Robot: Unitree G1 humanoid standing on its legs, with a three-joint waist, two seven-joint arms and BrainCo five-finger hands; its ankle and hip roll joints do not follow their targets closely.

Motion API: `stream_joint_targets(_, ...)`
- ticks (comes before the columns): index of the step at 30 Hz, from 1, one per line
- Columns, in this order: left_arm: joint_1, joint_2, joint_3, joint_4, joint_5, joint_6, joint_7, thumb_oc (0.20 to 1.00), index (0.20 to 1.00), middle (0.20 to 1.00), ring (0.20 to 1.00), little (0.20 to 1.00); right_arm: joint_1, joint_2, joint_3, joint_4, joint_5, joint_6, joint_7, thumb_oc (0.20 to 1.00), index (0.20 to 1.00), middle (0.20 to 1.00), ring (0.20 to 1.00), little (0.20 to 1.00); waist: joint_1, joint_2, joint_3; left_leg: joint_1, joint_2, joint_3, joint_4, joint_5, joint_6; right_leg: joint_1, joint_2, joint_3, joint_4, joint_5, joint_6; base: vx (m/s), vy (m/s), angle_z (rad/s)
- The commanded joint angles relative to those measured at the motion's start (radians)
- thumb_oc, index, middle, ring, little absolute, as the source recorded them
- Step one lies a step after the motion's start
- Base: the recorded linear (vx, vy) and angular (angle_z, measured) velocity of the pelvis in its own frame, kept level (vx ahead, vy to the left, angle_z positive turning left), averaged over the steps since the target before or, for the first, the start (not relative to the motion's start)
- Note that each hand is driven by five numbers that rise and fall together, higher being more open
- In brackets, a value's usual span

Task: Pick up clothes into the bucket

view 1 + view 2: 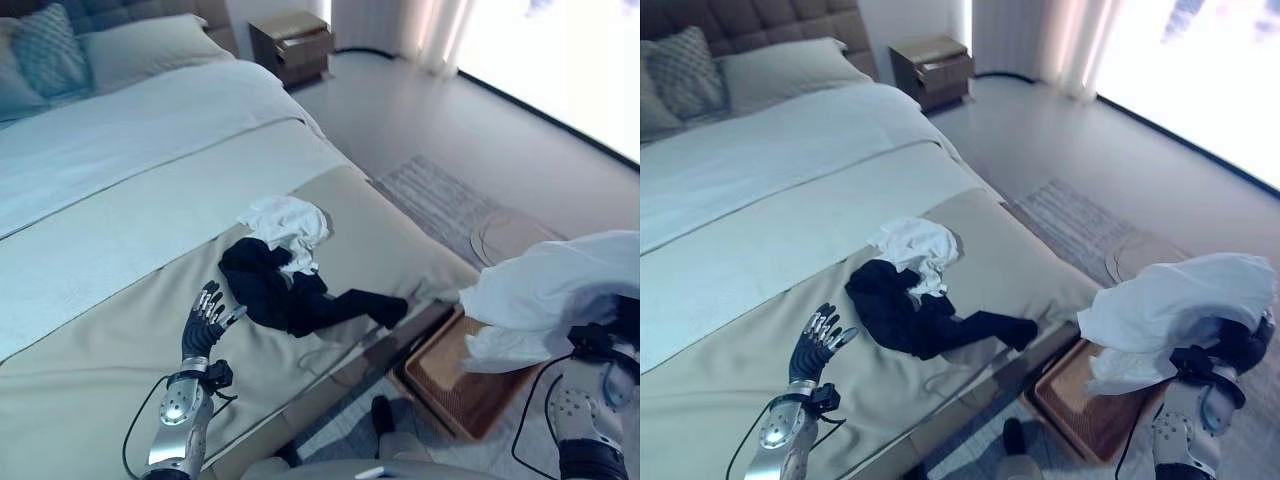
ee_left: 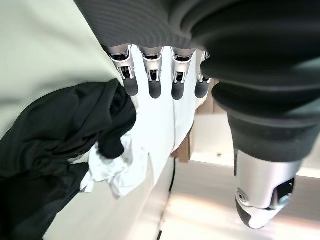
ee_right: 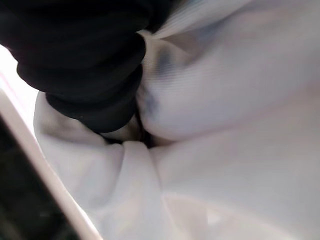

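In the left eye view, the right robot hand (image 1: 600, 345) carried a white garment (image 1: 550, 290) above the woven bucket (image 1: 455, 385), ready to drop. The fingers were buried in cloth in the right wrist view, so their state was unclear. The left robot hand (image 2: 155, 75) hovered spread beside black clothes (image 2: 55, 135) on the bed (image 1: 120, 200).

Left hand (image 1: 204, 318) open; right hand (image 1: 603, 345) — fingers hidden.

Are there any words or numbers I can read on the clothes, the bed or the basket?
None: no words, numbers or signs can be read.
The white garment in the right hand, the black garment and white garment on the bed, the bed cover and the basket look plain.
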Motion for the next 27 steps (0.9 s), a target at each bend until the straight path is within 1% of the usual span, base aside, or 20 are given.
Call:
stream_joint_targets(1,-0.047,0.037,0.052,-0.089,-0.03,-0.086,0.012,1.0,1.0,1.0,1.0,1.0,-0.12,-0.073,0.019,0.0,-0.079,-0.031,-0.031,0.2,0.2,0.2,0.2,0.2,0.029,-0.003,0.045,-0.082,-0.006,-0.05,0.226,-0.149,0.03,0.006,-0.176,-0.243,0.187,-0.058,0.022,-0.04,-0.07,-0.83)
stream_joint_targets(2,-0.048,0.035,0.056,-0.087,-0.044,-0.089,0.014,1.0,1.0,1.0,1.0,1.0,-0.125,-0.069,0.027,0.014,-0.088,-0.026,-0.039,0.2,0.2,0.2,0.2,0.2,0.024,-0.002,0.055,-0.087,0.003,-0.052,0.247,-0.152,0.026,0.009,-0.194,-0.239,0.189,-0.047,0.019,-0.02,-0.064,-0.62)
stream_joint_targets(3,-0.049,0.035,0.057,-0.087,-0.045,-0.089,0.013,1.0,1.0,1.0,1.0,1.0,-0.127,-0.069,0.029,0.015,-0.089,-0.026,-0.04,0.2,0.2,0.2,0.2,0.2,0.022,-0.002,0.057,-0.088,0.004,-0.053,0.251,-0.154,0.026,0.01,-0.194,-0.239,0.189,-0.047,0.019,-0.04,-0.134,-0.25)
stream_joint_targets(4,-0.062,0.04,0.064,-0.084,-0.056,-0.093,0.031,1.0,1.0,1.0,1.0,1.0,-0.138,-0.045,0.036,0.027,-0.073,-0.03,-0.051,0.2,0.2,0.2,0.2,0.2,0.02,-0.003,0.071,-0.112,0.023,-0.056,0.302,-0.162,0.02,0.009,-0.221,-0.241,0.187,-0.029,0.02,-0.03,-0.09,-0.1)
stream_joint_targets(6,-0.062,0.043,0.07,-0.088,-0.053,-0.095,0.038,1.0,1.0,1.0,1.0,1.0,-0.135,-0.043,0.035,0.034,-0.072,-0.027,-0.053,0.2,0.2,0.2,0.2,0.2,0.019,-0.007,0.074,-0.125,0.024,-0.052,0.319,-0.168,0.016,0.013,-0.226,-0.249,0.174,-0.024,0.021,-0.04,-0.092,-0.12)
stream_joint_targets(7,-0.064,0.041,0.078,-0.087,-0.064,-0.095,0.045,1.0,1.0,1.0,1.0,1.0,-0.138,-0.038,0.035,0.038,-0.067,-0.03,-0.059,0.2,0.2,0.2,0.2,0.2,0.019,-0.015,0.071,-0.139,0.022,-0.048,0.331,-0.175,0.01,0.024,-0.226,-0.276,0.139,-0.023,0.023,-0.06,-0.104,-0.2)
stream_joint_targets(8,-0.067,0.037,0.085,-0.091,-0.067,-0.102,0.06,1.0,1.0,1.0,1.0,1.0,-0.146,-0.031,0.035,0.046,-0.058,-0.035,-0.065,0.2,0.2,0.2,0.2,0.2,0.018,-0.025,0.072,-0.151,0.021,-0.038,0.335,-0.172,0.002,0.031,-0.218,-0.286,0.102,-0.021,0.029,-0.07,-0.106,-0.17)
stream_joint_targets(10,-0.07,0.036,0.089,-0.102,-0.074,-0.11,0.08,1.0,1.0,1.0,1.0,1.0,-0.151,-0.027,0.034,0.036,-0.056,-0.046,-0.078,0.2,0.2,0.2,0.2,0.2,0.013,-0.024,0.089,-0.176,0.036,-0.03,0.349,-0.162,-0.003,0.019,-0.204,-0.285,0.092,-0.011,0.03,-0.1,-0.103,-0.14)
stream_joint_targets(13,-0.077,0.034,0.084,-0.103,-0.076,-0.115,0.092,1.0,1.0,1.0,1.0,1.0,-0.16,-0.033,0.036,0.039,-0.058,-0.049,-0.087,0.2,0.2,0.2,0.2,0.2,0.005,-0.013,0.107,-0.199,0.048,-0.03,0.35,-0.153,-0.009,-0.009,-0.195,-0.279,0.096,-0.017,0.024,-0.11,-0.079,-0.19)
stream_joint_targets(14,-0.088,0.036,0.072,-0.104,-0.072,-0.117,0.104,1.0,1.0,1.0,1.0,1.0,-0.173,-0.046,0.04,0.037,-0.062,-0.049,-0.093,0.2,0.2,0.2,0.2,0.2,-0.006,-0.001,0.131,-0.22,0.054,-0.033,0.347,-0.143,-0.015,-0.035,-0.188,-0.269,0.101,-0.021,0.019,-0.13,-0.09,-0.04)
stream_joint_targets(18,-0.116,0.046,0.051,-0.102,-0.073,-0.128,0.114,1.0,1.0,1.0,1.0,1.0,-0.222,-0.101,0.054,0.035,-0.085,-0.057,-0.115,0.2,0.2,0.2,0.2,0.2,-0.024,0.027,0.171,-0.267,0.071,-0.026,0.357,-0.133,-0.023,-0.113,-0.177,-0.237,0.136,-0.034,0.01,-0.12,-0.066,-0.02)
stream_joint_targets(19,-0.117,0.045,0.051,-0.101,-0.073,-0.128,0.114,1.0,1.0,1.0,1.0,1.0,-0.225,-0.103,0.055,0.036,-0.087,-0.057,-0.117,0.2,0.2,0.2,0.2,0.2,-0.023,0.029,0.17,-0.271,0.073,-0.025,0.36,-0.135,-0.023,-0.12,-0.177,-0.234,0.142,-0.036,0.01,-0.11,-0.05,-0.16)
stream_joint_targets(20,-0.128,0.046,0.036,-0.11,-0.085,-0.136,0.12,1.0,1.0,1.0,1.0,1.0,-0.254,-0.136,0.071,0.035,-0.092,-0.058,-0.127,0.2,0.2,0.2,0.2,0.2,-0.025,0.047,0.195,-0.299,0.089,-0.02,0.398,-0.152,-0.025,-0.169,-0.172,-0.207,0.194,-0.058,0.003,-0.08,-0.032,-0.17)
stream_joint_targets(21,-0.13,0.045,0.037,-0.11,-0.085,-0.136,0.12,1.0,1.0,1.0,1.0,1.0,-0.257,-0.138,0.071,0.036,-0.092,-0.059,-0.127,0.2,0.2,0.2,0.2,0.2,-0.025,0.045,0.194,-0.305,0.087,-0.018,0.399,-0.147,-0.024,-0.176,-0.174,-0.205,0.195,-0.054,0.001,-0.12,-0.075,-0.2)
stream_joint_targets(22,-0.14,0.047,0.023,-0.121,-0.091,-0.141,0.124,1.0,1.0,1.0,1.0,1.0,-0.278,-0.16,0.084,0.034,-0.101,-0.059,-0.138,0.2,0.2,0.2,0.2,0.2,-0.029,0.058,0.21,-0.337,0.101,-0.015,0.439,-0.164,-0.027,-0.214,-0.168,-0.185,0.239,-0.074,-0.004,-0.1,-0.076,-0.11)
stream_joint_targets(23,-0.143,0.048,0.018,-0.124,-0.093,-0.143,0.127,1.0,1.0,1.0,1.0,1.0,-0.285,-0.171,0.086,0.03,-0.105,-0.062,-0.142,0.2,0.2,0.2,0.2,0.2,-0.033,0.063,0.219,-0.356,0.104,-0.012,0.45,-0.162,-0.028,-0.237,-0.168,-0.175,0.25,-0.075,-0.007,-0.09,-0.092,-0.11)
stream_joint_targets(24,-0.148,0.046,0.012,-0.126,-0.099,-0.146,0.131,1.0,1.0,1.0,1.0,1.0,-0.295,-0.181,0.09,0.032,-0.111,-0.063,-0.152,0.2,0.2,0.2,0.2,0.2,-0.033,0.072,0.224,-0.372,0.113,-0.011,0.472,-0.177,-0.032,-0.258,-0.165,-0.166,0.274,-0.091,-0.007,-0.05,-0.049,-0.07)
stream_joint_targets(25,-0.148,0.045,0.012,-0.126,-0.099,-0.146,0.131,1.0,1.0,1.0,1.0,1.0,-0.296,-0.182,0.091,0.032,-0.111,-0.063,-0.153,0.2,0.2,0.2,0.2,0.2,-0.032,0.073,0.223,-0.376,0.114,-0.011,0.476,-0.178,-0.032,-0.262,-0.164,-0.164,0.277,-0.092,-0.007,-0.05,-0.039,-0.08)
stream_joint_targets(26,-0.157,0.041,-0.001,-0.129,-0.104,-0.149,0.141,1.0,1.0,1.0,1.0,1.0,-0.321,-0.195,0.102,0.034,-0.125,-0.068,-0.17,0.2,0.2,0.2,0.2,0.2,-0.036,0.084,0.236,-0.401,0.121,-0.004,0.495,-0.184,-0.034,-0.304,-0.159,-0.147,0.302,-0.096,-0.01,-0.04,-0.022,-0.07)
stream_joint_targets(27,-0.158,0.041,-0.001,-0.128,-0.104,-0.149,0.141,1.0,1.0,1.0,1.0,1.0,-0.323,-0.196,0.102,0.035,-0.126,-0.068,-0.171,0.2,0.2,0.2,0.2,0.2,-0.035,0.085,0.235,-0.404,0.122,-0.003,0.498,-0.185,-0.034,-0.308,-0.159,-0.145,0.305,-0.097,-0.01,-0.09,-0.027,-0.07)
